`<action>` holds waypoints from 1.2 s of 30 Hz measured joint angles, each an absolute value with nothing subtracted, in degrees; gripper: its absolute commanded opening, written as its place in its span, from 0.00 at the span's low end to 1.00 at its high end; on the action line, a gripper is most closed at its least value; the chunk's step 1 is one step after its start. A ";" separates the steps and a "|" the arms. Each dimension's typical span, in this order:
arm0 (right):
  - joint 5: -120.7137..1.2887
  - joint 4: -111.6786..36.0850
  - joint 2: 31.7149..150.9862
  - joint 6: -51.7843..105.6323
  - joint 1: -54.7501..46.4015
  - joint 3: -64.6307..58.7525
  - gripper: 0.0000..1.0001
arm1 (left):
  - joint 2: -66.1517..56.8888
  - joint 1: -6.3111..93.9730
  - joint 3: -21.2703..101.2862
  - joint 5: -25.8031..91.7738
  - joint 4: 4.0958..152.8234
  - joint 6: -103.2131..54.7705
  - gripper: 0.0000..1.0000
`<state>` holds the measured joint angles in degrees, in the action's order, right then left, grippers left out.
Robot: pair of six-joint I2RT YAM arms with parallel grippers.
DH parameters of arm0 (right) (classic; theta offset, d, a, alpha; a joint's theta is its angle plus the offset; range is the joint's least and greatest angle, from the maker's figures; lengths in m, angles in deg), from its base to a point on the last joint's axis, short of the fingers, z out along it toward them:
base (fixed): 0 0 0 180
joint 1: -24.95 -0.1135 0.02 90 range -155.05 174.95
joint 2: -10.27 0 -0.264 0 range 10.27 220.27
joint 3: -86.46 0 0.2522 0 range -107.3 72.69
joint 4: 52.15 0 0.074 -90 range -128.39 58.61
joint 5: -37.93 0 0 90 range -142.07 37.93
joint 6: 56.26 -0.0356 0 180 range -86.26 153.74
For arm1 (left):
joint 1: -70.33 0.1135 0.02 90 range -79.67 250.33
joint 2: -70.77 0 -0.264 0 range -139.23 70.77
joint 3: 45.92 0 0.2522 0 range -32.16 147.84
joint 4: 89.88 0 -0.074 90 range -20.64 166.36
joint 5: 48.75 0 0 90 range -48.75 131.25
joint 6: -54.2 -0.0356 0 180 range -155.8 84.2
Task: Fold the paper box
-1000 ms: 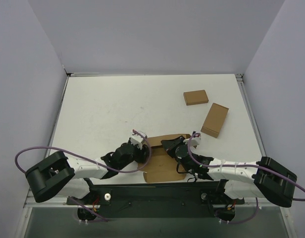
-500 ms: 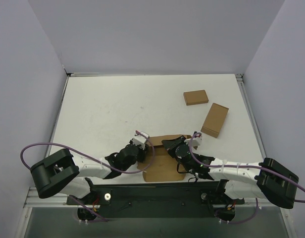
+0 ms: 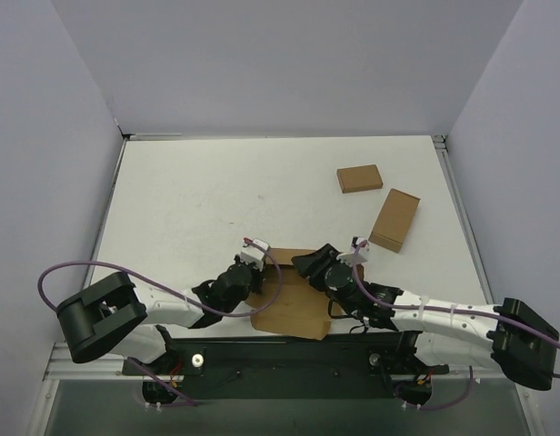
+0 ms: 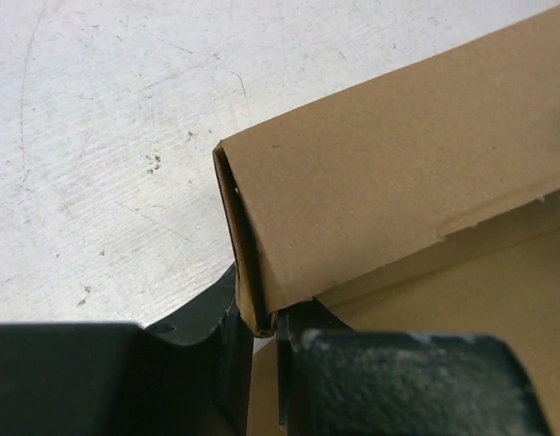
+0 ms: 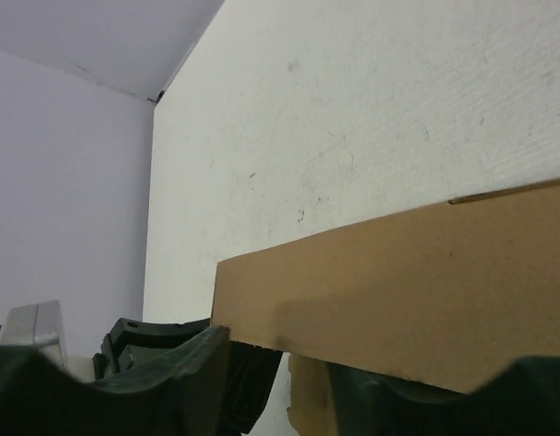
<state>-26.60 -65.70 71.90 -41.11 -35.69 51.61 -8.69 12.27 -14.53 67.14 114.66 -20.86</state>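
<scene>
**Two Arms Meet Over a Half-Folded Carton**

The paper box (image 3: 294, 313), plain matte brown cardboard with sharp creases, lies partly folded at the near edge of the white table (image 3: 198, 200), between the two arms. A flat panel of it spreads toward their bases. The tabletop is scuffed and flecked with fine grey scratches.

In the left wrist view, one wall of the box is doubled over into a narrow sleeve, with a thin dark slot showing at its end. The left gripper (image 4: 262, 334) pinches the lower corner of that doubled wall, its black, grainy fingers (image 4: 398, 386) pressed close on either side. The left arm reaches in low from the left.

The right gripper (image 5: 371, 359) has its jaws apart, and a straight-edged cardboard panel crosses the gap. Whether it touches them is unclear. The right arm stretches in low from the right.

Two smaller closed cartons lie close together toward the far right, one (image 3: 359, 178) nearly square to the table, the other (image 3: 395, 219) tilted.
</scene>
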 measured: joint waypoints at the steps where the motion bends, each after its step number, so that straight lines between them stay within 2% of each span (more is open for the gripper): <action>1: -26.66 -63.95 70.12 -39.38 -35.71 51.24 0.74 | -8.29 12.88 -13.99 66.39 113.57 -20.38 0.07; 2: -26.75 -62.34 68.00 -37.59 -35.71 50.76 0.78 | -7.72 13.62 -13.46 65.56 112.28 -19.77 0.07; 13: -22.82 -41.18 43.68 -13.29 -35.36 46.00 0.80 | -1.17 27.06 -9.57 47.64 96.52 -14.83 0.05; 21: -24.13 -31.85 41.56 -3.30 -35.41 46.00 0.75 | -1.01 29.43 -6.86 40.65 87.36 -13.41 0.05; 24: -24.37 -30.67 42.54 -2.51 -35.47 46.02 0.70 | -1.01 29.84 -6.71 39.75 86.03 -12.84 0.05; 27: -24.81 -30.49 44.49 -2.18 -35.60 46.24 0.63 | -0.99 30.02 -6.60 39.22 85.68 -12.47 0.05; 28: -25.05 -30.51 45.19 -2.18 -35.69 46.39 0.53 | -0.99 30.02 -6.60 39.16 85.63 -12.45 0.04; 30: -25.37 -30.64 46.96 -2.10 -36.08 46.65 0.39 | -0.99 30.08 -6.60 39.01 85.57 -12.40 0.03; 31: -25.57 -30.97 47.83 -2.21 -36.35 46.76 0.26 | -0.99 30.17 -6.58 38.96 85.57 -12.38 0.02; 34: -25.99 -31.71 51.22 -2.62 -37.33 46.78 0.07 | -0.99 30.43 -6.56 39.01 85.50 -11.99 0.00; 36: -25.46 -31.71 53.14 -3.06 -38.36 46.78 0.00 | -0.99 30.58 -6.27 39.71 85.04 -11.79 0.00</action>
